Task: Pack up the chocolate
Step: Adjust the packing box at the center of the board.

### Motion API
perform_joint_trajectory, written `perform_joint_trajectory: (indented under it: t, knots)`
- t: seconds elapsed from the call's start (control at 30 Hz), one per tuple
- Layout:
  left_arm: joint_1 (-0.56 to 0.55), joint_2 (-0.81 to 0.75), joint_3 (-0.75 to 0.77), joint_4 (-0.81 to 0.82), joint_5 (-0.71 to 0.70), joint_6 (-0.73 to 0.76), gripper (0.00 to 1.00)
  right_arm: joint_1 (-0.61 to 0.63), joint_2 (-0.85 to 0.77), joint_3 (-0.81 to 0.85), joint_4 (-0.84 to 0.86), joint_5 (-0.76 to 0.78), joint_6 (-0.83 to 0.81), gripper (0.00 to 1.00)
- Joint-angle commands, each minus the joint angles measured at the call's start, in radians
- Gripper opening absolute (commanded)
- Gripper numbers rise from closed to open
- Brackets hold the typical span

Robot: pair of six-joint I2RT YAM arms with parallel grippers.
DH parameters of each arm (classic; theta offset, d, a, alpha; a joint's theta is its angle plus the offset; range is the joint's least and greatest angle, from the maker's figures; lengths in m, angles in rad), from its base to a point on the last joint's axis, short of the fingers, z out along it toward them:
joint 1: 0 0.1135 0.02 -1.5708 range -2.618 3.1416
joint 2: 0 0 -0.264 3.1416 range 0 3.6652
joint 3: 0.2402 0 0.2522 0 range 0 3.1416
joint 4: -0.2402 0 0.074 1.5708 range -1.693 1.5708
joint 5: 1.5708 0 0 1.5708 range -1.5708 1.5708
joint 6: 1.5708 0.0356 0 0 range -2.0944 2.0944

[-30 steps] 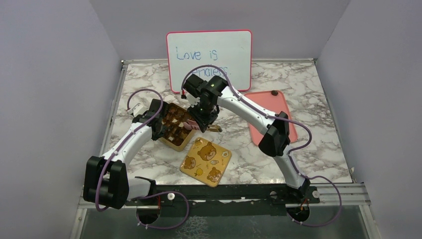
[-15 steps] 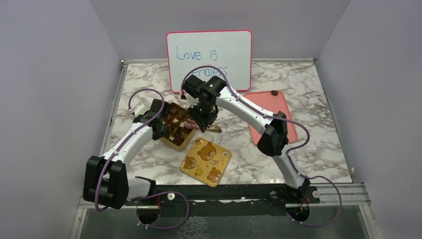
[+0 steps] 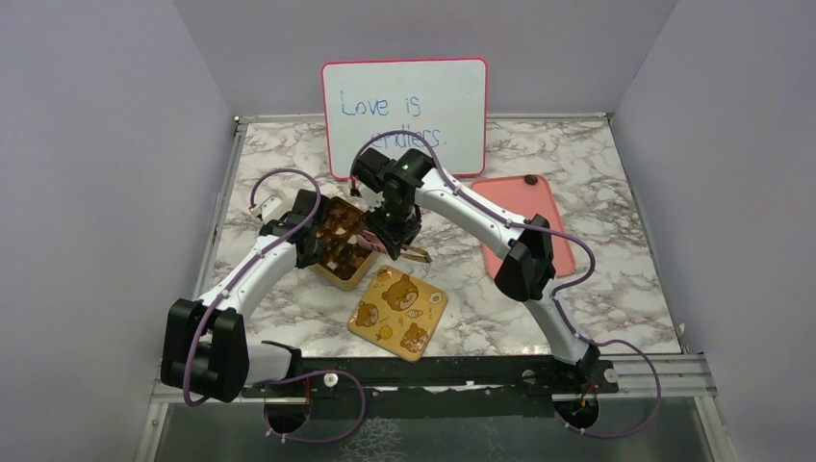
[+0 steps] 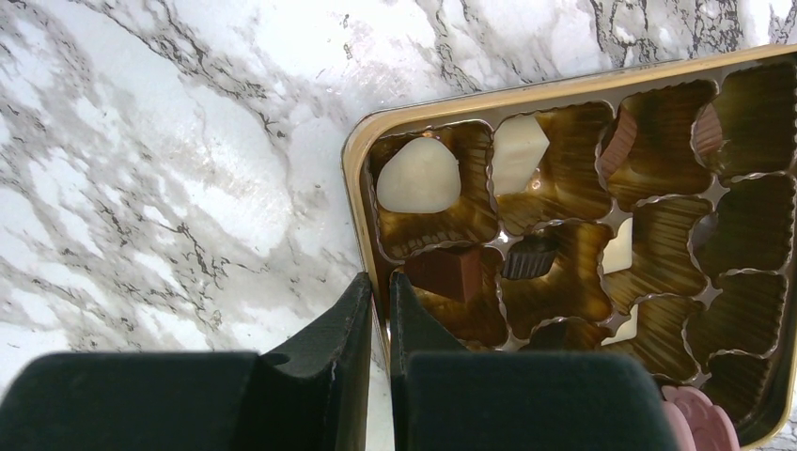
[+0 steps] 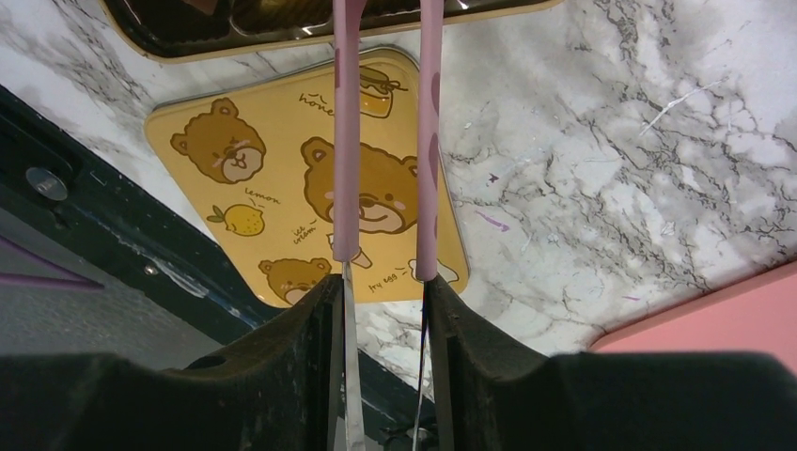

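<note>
The bear lid (image 3: 397,313) lies nearest on the worktop (image 3: 616,279). Left fingers (image 4: 350,315) pinch the tin (image 4: 470,97) by its rim, chocolates (image 4: 418,176) in its cups. Right fingers (image 5: 315,324) grip pink tongs (image 5: 346,141) beside the tin. One piece (image 3: 530,179) sits on the far tray (image 3: 510,207).

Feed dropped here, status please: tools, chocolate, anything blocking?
Left tool shut on rim of gold tin. Right tool part open on pink tongs. Chocolate pieces fill some cells, others empty; one dark piece on pink tray. Bear-print lid off, beside tin.
</note>
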Motion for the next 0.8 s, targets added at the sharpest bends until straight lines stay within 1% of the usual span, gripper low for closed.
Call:
perform_joint_trajectory:
  t: [0.0,0.2,0.47,0.57,0.6,0.63,0.67,0.77]
  knots:
    - [-0.018,-0.001,0.036,0.036,-0.016,0.015,0.11,0.003,0.038,0.003,-0.013,-0.051,-0.016,0.40]
    - [-0.021,-0.007,0.026,0.037,-0.022,0.018,0.11,0.001,0.047,-0.001,-0.011,-0.121,-0.022,0.36]
    - [-0.023,-0.015,0.024,0.038,-0.033,0.024,0.11,-0.022,0.022,0.029,-0.005,-0.156,-0.014,0.25]
    - [-0.024,-0.021,0.022,0.038,-0.040,0.025,0.11,-0.024,0.003,0.046,-0.011,-0.135,0.002,0.25]
    - [-0.024,-0.021,0.022,0.038,-0.040,0.026,0.11,-0.024,-0.004,0.050,-0.011,-0.123,0.013,0.27]
    - [-0.024,-0.024,0.023,0.037,-0.038,0.028,0.13,-0.026,-0.014,0.052,-0.011,-0.112,0.028,0.29]
    - [-0.024,-0.026,0.026,0.036,-0.035,0.031,0.16,-0.027,-0.027,0.050,-0.011,-0.107,0.038,0.30]
    - [-0.024,-0.034,0.075,-0.007,-0.022,0.018,0.33,-0.029,-0.074,0.023,-0.001,-0.064,0.063,0.31]
